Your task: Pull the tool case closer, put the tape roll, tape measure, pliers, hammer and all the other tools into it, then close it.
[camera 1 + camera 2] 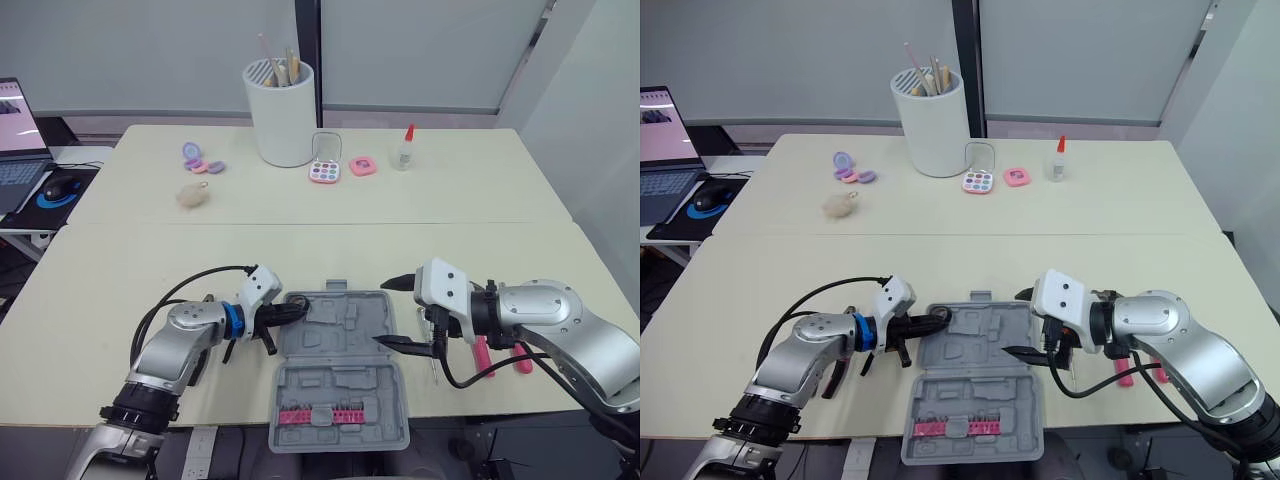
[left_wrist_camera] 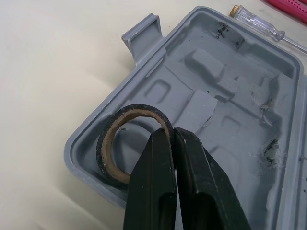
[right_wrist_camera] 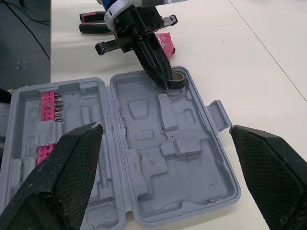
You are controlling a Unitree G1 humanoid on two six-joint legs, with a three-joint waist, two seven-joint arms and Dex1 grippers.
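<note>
The tool case [image 1: 340,345] is laid open and flat near the front edge of the table [image 1: 150,260], between the two arms, so that its moulded recesses are exposed for loading. The right gripper [image 1: 382,312] is poised over the case's right side with fingers spread wide and gripping nothing, presumably ready to steady it. The tape roll [image 2: 102,148] is pinched by its rim in the closed left gripper [image 2: 171,134] and set flat in the case's far left corner; release is judged to be the next step.

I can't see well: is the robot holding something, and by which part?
The left gripper pinches the black tape roll with a brown cardboard core by its ring wall. The right gripper is open, empty.
</note>
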